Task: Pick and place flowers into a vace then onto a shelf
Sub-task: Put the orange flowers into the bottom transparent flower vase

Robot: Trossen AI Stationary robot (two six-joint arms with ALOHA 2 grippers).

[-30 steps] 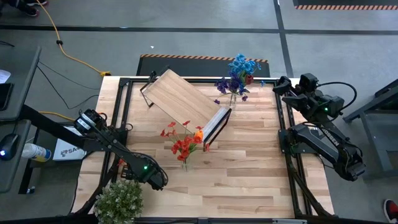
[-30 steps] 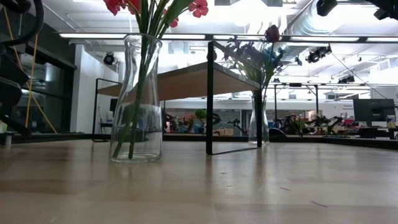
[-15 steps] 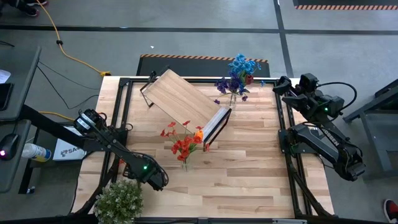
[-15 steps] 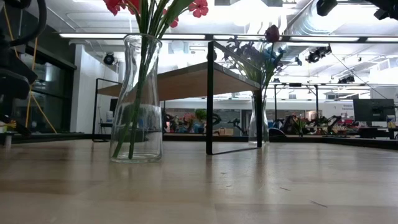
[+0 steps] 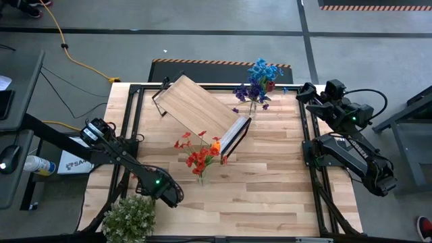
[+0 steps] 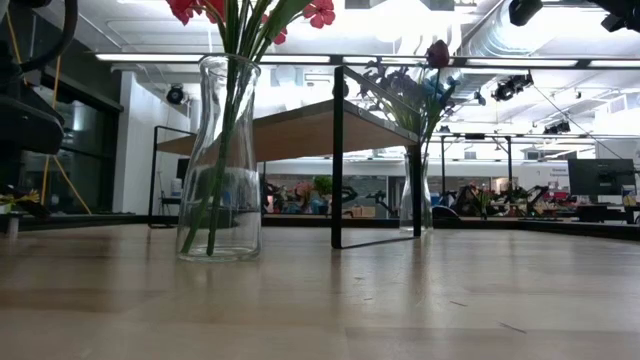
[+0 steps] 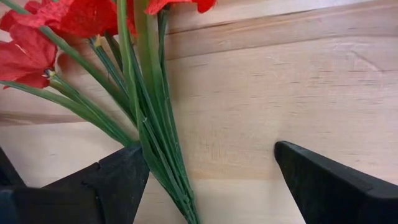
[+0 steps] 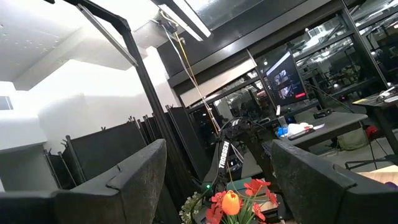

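A bunch of red flowers [image 7: 68, 18] lies on the plank table, its green stems [image 7: 158, 143] running between the fingers of my left gripper [image 7: 211, 152], close beside one finger. That gripper [image 5: 172, 198] points down near the table's near left and is open. More red flowers [image 5: 199, 156] stand in a glass vase [image 6: 222, 160] at mid-table. Blue and purple flowers [image 5: 256, 84] stand in a second vase [image 6: 415, 195] at the far edge. The shelf [image 5: 199, 108] stands askew between them. My right gripper [image 8: 217, 168] waits open, raised at the far right [image 5: 307, 91].
A bushy pale-green leafy clump [image 5: 128, 217] sits at the near left corner, close to my left arm. Black frame rails [image 5: 131, 135] run along the table's left and right sides. Bare planks [image 5: 270, 182] lie to the right of the middle vase.
My left gripper has tipped slightly in place above the lying stems. Its fingers stay as wide apart as before. The vases, the shelf and my right arm have kept still.
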